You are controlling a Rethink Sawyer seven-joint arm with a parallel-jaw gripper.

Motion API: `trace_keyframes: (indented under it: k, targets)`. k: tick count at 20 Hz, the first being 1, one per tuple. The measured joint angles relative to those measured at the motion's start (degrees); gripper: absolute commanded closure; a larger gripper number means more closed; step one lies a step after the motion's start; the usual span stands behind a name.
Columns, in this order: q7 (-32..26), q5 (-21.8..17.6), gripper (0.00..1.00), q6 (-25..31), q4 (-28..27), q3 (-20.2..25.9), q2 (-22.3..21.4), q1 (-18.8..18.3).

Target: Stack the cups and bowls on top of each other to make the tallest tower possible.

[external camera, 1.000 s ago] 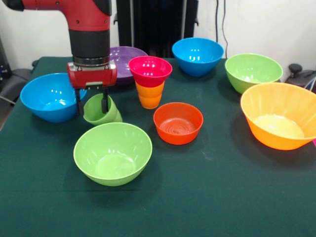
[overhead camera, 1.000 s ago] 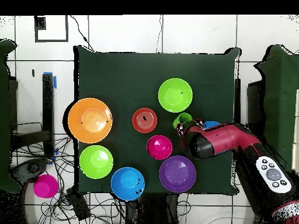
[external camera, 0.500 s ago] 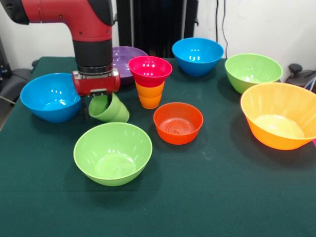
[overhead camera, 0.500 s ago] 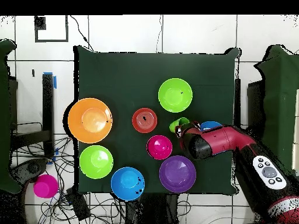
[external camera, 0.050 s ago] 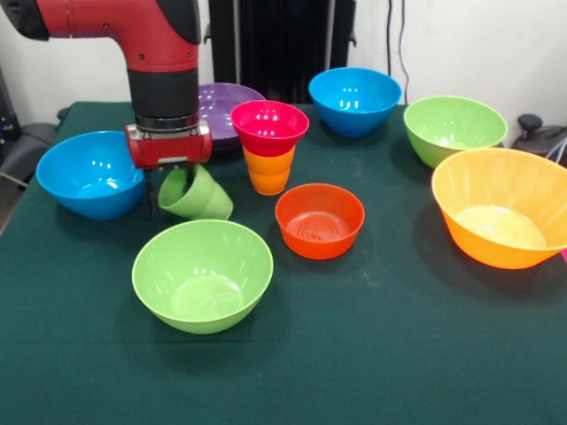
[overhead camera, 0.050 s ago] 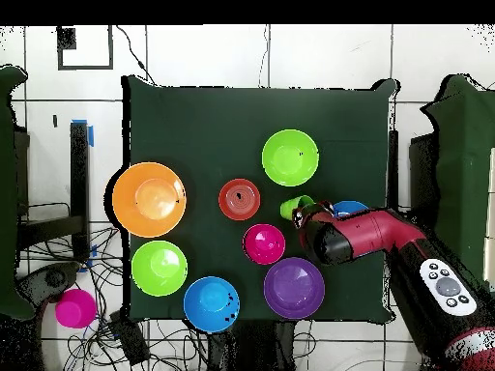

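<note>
Green plastic is what the job turns on just now: the light green cup (external camera, 0.050 s ago: 197, 194) lies tipped over, mouth to one side, on the cloth, with the gripper (external camera, 0.050 s ago: 168, 181) still open around its rim, one finger inside and one outside, as far as the front view shows.

To do this step well, I judge, the cup should be brought level before it goes over a stack, lowered straight, and let go only once it sits; a tilted release would likely tip it off.

Taking the tipped cup as the landmark and counting from near to far:
- Nearest the camera, just in front of it: one light green bowl (external camera, 0.050 s ago: 202, 274).
- Beside it, a little nearer: one small orange-red bowl (external camera, 0.050 s ago: 320, 220).
- Well out to that side: one large orange bowl (external camera, 0.050 s ago: 501, 207).
- Just beside it: one orange cup (external camera, 0.050 s ago: 269, 172) with one small magenta bowl (external camera, 0.050 s ago: 269, 127) seated on top.
- On its other side: one blue bowl (external camera, 0.050 s ago: 89, 173).
- Behind it: one purple bowl (external camera, 0.050 s ago: 226, 99), a second blue bowl (external camera, 0.050 s ago: 354, 99) and a second light green bowl (external camera, 0.050 s ago: 454, 129).

That makes two cups and eight bowls.
</note>
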Motion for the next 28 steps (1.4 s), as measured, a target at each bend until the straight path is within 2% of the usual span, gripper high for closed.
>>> trace_keyframes:
  k: [9,18,28]
  targets:
    - [0.0,0.02,1.0,-3.81,0.9,-0.1,-2.08,0.25]
    - [0.0,0.21,1.0,-4.04,2.04,-0.77,-4.58,1.4]
    - [0.0,3.03,1.0,-4.04,6.35,-1.22,-7.32,0.81]
